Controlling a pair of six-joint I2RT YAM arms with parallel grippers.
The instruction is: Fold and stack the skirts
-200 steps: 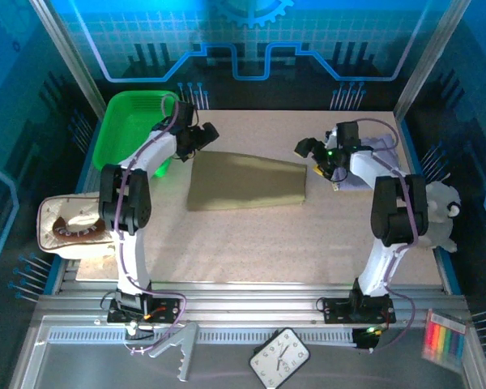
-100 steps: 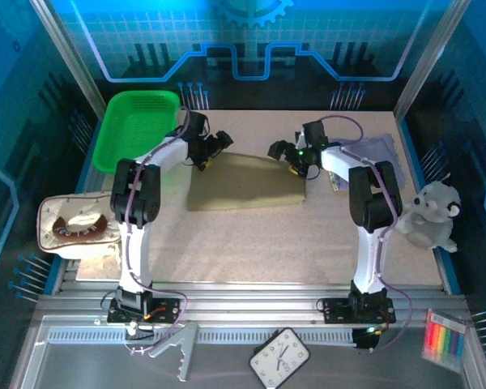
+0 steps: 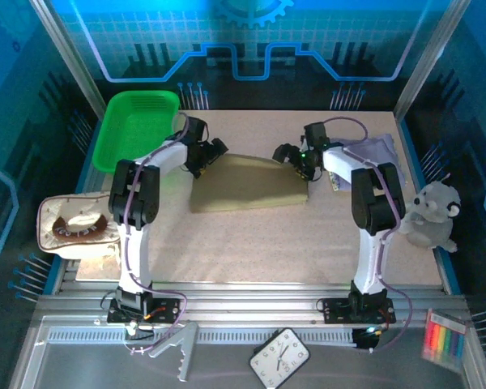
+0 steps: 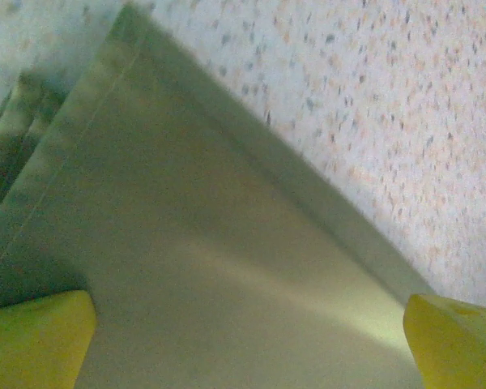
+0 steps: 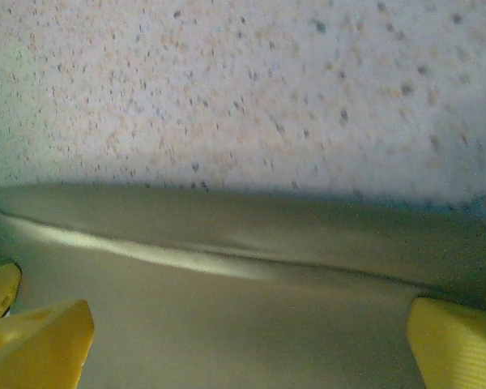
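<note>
The olive skirt lies flat just past table centre, toward 12 o'clock. My left gripper is at its 10 o'clock corner and my right gripper at its 2 o'clock corner. Both are spread wide and empty, straddling the far hem, I judge to pinch it for a fold. The lavender skirt lies at 2 o'clock.

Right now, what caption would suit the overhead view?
Left gripper and right gripper, both open, at far corners of the olive-tan skirt.
</note>
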